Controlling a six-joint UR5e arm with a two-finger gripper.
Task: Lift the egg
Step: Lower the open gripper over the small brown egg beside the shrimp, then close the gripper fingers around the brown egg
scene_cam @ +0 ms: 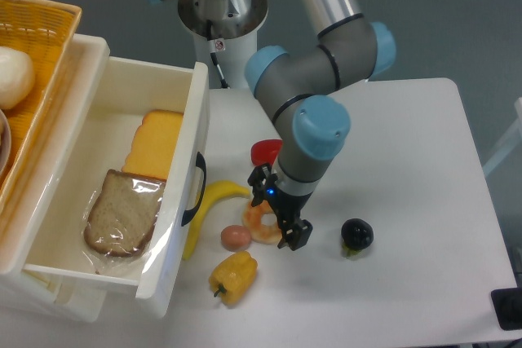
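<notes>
The egg [236, 237] is small, smooth and pinkish-brown. It lies on the white table [408, 160] in front of the open drawer, touching the left side of a glazed ring donut [263, 224]. My gripper [277, 216] points down just right of the egg, over the donut. Its black fingers [295, 235] stand apart, one at the donut's far left and one at its near right. The gripper is open and holds nothing. The egg is outside the jaws, a few centimetres to the left.
A banana [209, 208] and a yellow pepper [233, 276] lie close to the egg. A red object [266, 151] sits behind the gripper, a black round fruit [356, 235] to the right. The open white drawer [186, 201] holds bread and a yellow slice. A basket [41, 30] holds a white ball.
</notes>
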